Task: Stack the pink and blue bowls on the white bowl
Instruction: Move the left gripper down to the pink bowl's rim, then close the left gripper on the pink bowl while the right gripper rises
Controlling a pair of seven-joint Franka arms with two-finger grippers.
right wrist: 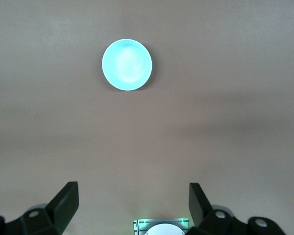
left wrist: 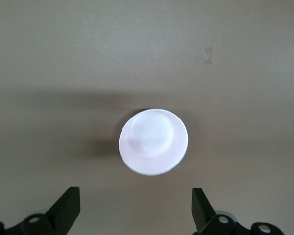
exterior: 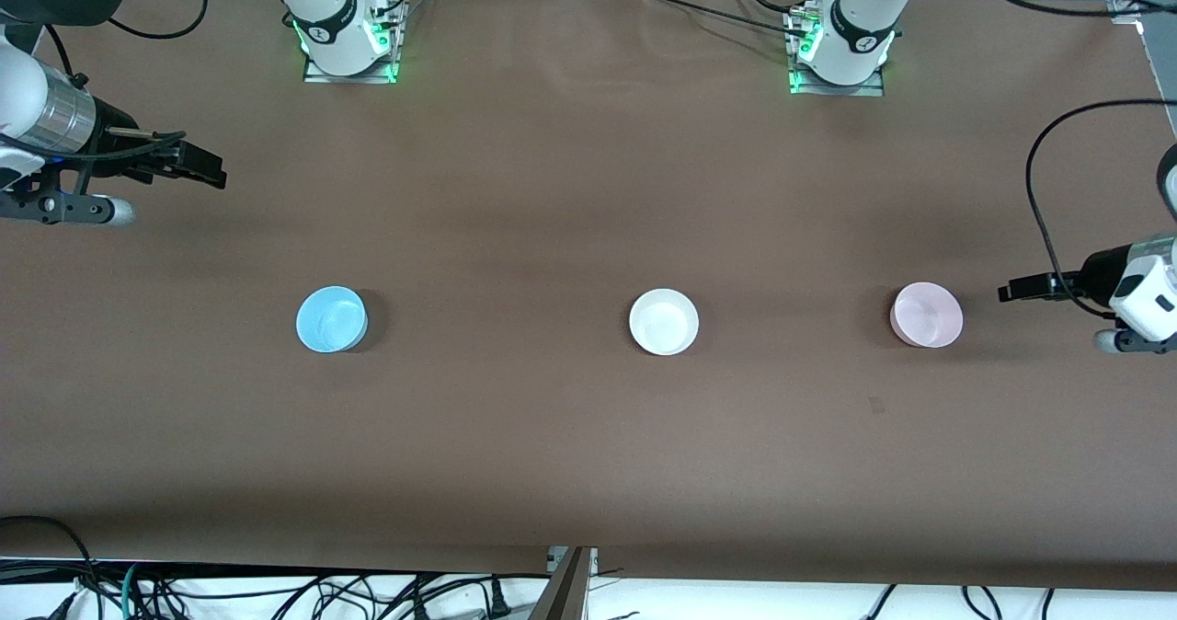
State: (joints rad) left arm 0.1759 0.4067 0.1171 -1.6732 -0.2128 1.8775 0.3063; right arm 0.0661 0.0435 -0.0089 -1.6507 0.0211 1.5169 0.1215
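Jaws spread on both: left gripper [exterior: 1004,291] beside pink bowl [exterior: 927,315], right gripper [exterior: 219,177] above desk [exterior: 570,445], empty.

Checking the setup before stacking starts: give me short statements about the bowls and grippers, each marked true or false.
1. The white bowl sits between the blue bowl and the pink bowl. True.
2. The pink bowl is already stacked on the white bowl. False: it stands alone on the table.
3. The left gripper is open and holds nothing. True.
4. The right gripper grips the blue bowl. False: it is open, away from the bowl.
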